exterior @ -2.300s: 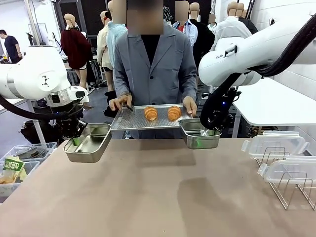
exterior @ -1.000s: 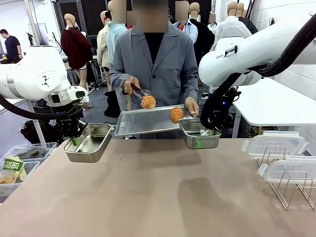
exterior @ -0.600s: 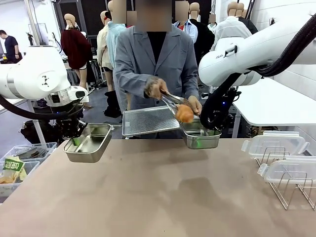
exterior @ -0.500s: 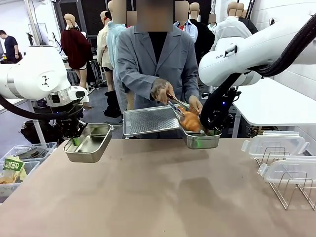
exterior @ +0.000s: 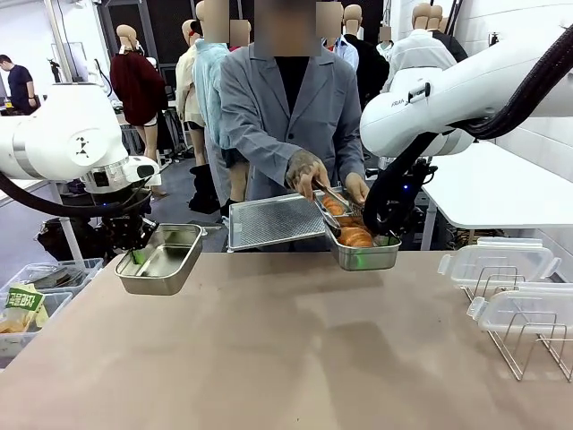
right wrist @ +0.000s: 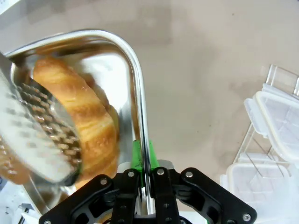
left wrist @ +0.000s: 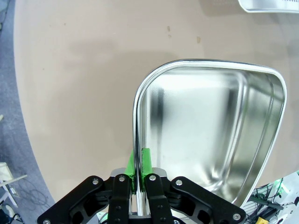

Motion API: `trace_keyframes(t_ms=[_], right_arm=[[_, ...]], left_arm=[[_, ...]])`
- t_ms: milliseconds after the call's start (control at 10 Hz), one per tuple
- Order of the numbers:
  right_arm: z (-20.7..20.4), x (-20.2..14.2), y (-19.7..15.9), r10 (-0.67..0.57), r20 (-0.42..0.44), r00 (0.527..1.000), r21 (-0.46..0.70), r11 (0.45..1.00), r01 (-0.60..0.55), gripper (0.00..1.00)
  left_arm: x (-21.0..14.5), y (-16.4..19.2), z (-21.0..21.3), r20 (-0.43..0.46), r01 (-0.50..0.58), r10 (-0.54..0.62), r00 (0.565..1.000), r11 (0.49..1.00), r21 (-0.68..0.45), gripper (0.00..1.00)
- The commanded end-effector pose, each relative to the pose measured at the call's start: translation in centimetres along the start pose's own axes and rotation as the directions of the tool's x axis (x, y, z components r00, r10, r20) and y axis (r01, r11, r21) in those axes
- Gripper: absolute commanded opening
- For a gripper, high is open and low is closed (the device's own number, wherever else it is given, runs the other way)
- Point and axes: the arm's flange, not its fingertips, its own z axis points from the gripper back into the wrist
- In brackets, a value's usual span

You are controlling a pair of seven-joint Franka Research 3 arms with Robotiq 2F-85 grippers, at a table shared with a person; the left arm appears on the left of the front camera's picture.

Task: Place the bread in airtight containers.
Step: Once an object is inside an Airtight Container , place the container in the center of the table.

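Right tool (right wrist: 141,155) on pan (right wrist: 136,74); golden croissant (right wrist: 86,114)

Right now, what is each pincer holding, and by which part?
The left pincer grips the empty steel pan by its side wall at the rim. The right pincer grips the second pan, croissant inside, also by its rim wall.
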Motion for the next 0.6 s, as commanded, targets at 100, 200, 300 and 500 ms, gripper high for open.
trace_keyframes(t_ms=[100,200,300,500], right_arm=[[0.02,-0.47,-0.18,-0.002,0.023,1.0,0.002,1.0,0.002,0.0],[0.02,-0.47,-0.18,-0.002,0.023,1.0,0.002,1.0,0.002,0.0],[0.02,-0.47,-0.18,-0.002,0.023,1.0,0.002,1.0,0.002,0.0],[0.02,-0.47,-0.18,-0.002,0.023,1.0,0.002,1.0,0.002,0.0]], left_arm=[[0.11,0.14,0.23,0.023,0.017,-0.017,1.0,1.0,0.002,0.0],[0.11,0.14,0.23,0.023,0.017,-0.017,1.0,1.0,0.002,0.0],[0.11,0.14,0.23,0.023,0.017,-0.017,1.0,1.0,0.002,0.0],[0.11,0.14,0.23,0.023,0.017,-0.017,1.0,1.0,0.002,0.0]])
